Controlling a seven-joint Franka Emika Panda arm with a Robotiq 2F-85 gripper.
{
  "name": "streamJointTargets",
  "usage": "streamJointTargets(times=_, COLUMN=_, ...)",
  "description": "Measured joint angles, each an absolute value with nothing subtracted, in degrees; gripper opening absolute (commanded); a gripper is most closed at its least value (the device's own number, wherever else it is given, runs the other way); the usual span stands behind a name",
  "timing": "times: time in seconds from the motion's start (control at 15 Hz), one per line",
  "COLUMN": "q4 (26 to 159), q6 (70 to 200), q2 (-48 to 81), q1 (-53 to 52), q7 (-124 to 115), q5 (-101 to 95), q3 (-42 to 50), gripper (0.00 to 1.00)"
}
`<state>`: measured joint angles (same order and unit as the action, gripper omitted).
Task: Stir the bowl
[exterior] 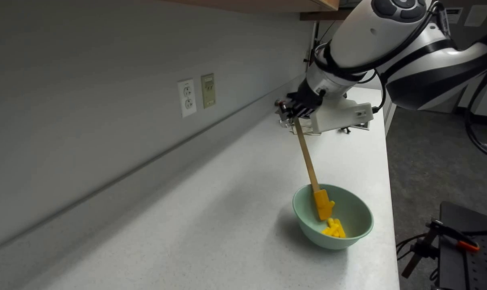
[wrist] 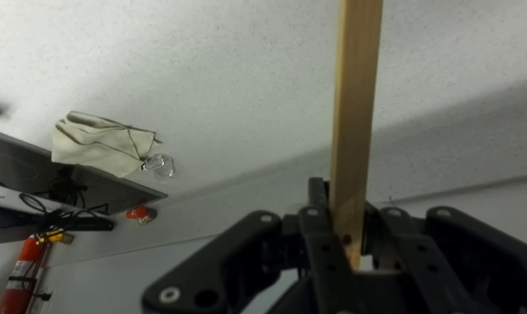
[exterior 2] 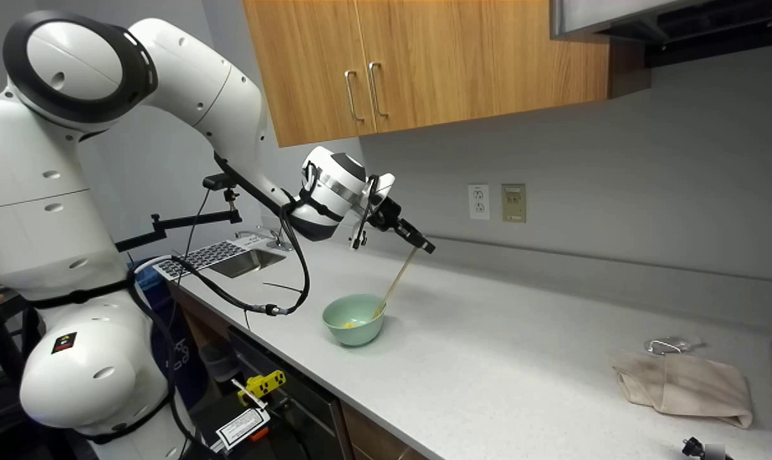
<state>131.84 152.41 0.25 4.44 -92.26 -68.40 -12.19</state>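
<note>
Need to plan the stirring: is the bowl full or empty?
Neither: a few yellow pieces lie low in the bowl, near the spatula head, and much of the bowl's inside shows bare.

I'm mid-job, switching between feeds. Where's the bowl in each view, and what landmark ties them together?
In an exterior view: bowl, right of centre, lower half.
In an exterior view: bowl, just left of centre, below mid-height.
Wrist view: bowl not in the picture.
Shared landmark: the wooden spatula handle, visible in all three.

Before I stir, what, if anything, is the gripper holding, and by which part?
The gripper holds the spatula by its wooden handle, near the end away from the yellow head.
</note>
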Motion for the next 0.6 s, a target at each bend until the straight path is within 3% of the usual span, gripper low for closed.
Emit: streamJointTargets(times=0.6, q4=133.30, q6=158.00, q2=1.70, q1=4.49, q7=-83.67, q5=-52.97, q3=-12.21, gripper=0.02)
